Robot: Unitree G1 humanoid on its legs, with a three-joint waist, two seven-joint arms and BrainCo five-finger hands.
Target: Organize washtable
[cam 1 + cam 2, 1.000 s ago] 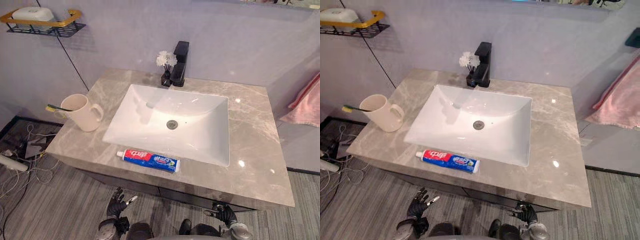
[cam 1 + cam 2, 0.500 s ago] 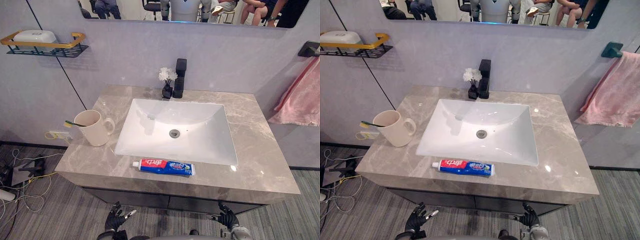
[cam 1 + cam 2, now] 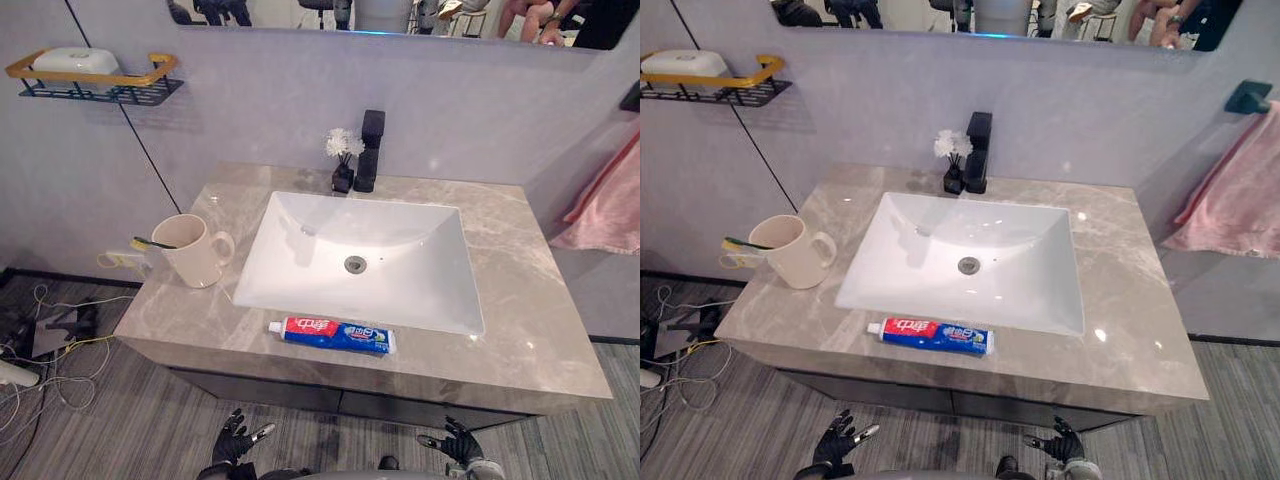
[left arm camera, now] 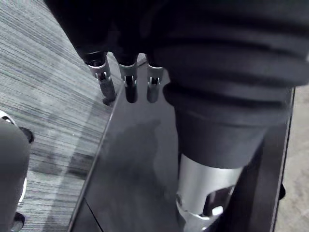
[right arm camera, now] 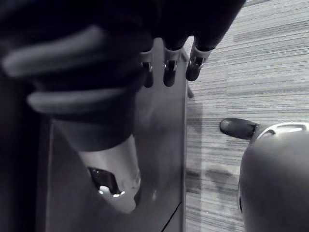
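- Grey marble counter (image 3: 520,300) carries the things to be put in order; a white sink (image 3: 300,270) is set in its middle, and nothing lies in the basin.
- At the left side of the sink stands a cream mug (image 3: 195,255), upright, with its handle turned toward the sink. A toothbrush (image 3: 150,243) leans in it, its head out over the rim on the side away from the sink. This looks like its proper place already.
- The toothpaste (image 3: 335,335) lies flat on the narrow front strip of the counter, just beside the sink's front edge and well apart from the mug. It is probably the thing out of place, since its natural home is with the toothbrush in the mug.
- A black tap (image 3: 370,150) and a small vase of white flowers (image 3: 343,165) stand close together at the back rim, clear of the working area.
- On the wall at the left hangs a shelf (image 3: 95,80) with a white box on it; at the right hangs a pink towel (image 3: 610,200).
- The left hand (image 3: 236,440) and the right hand (image 3: 456,441) hang low, below the counter's front edge. Each wrist view shows fingers (image 4: 126,79) (image 5: 169,70) straight and apart before the dark cabinet front (image 4: 130,159), with nothing in them.
- Judgement: the task is not yet begun. The tube lies nearly in the middle, so either hand could reach it.
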